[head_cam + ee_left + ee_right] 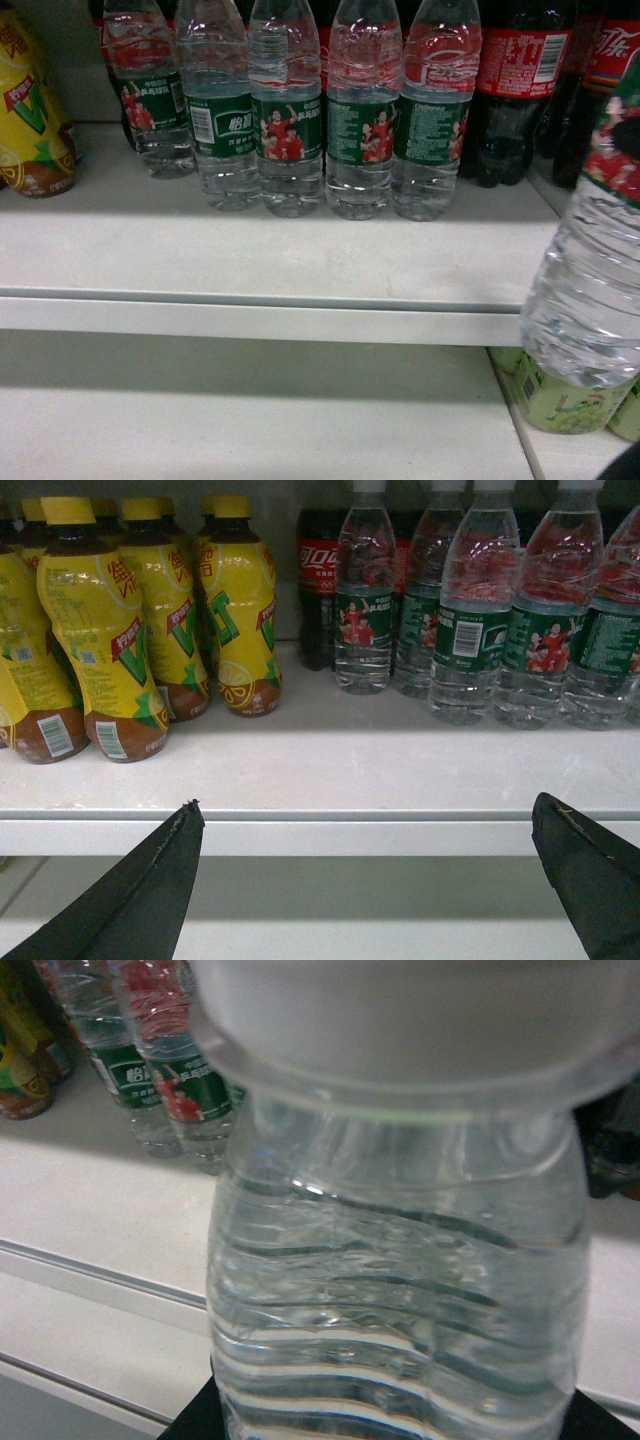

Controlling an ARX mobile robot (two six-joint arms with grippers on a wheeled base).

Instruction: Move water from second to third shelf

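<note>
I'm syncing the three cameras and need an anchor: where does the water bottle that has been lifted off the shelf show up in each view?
Head: the lifted water bottle fills the right edge, in front of the shelf lip.
Left wrist: not in view; only shelved bottles and the open left hand.
Right wrist: it fills the frame, centre to right; the right hand is partly hidden.
Shared landmark: the row of green-label water bottles on the white shelf.

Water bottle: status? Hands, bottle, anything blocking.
Left hand open, empty, facing the shelf edge. Right hand partly visible; water bottle off the shelf, fills its view. Lower shelf: green bottles at right.
</note>
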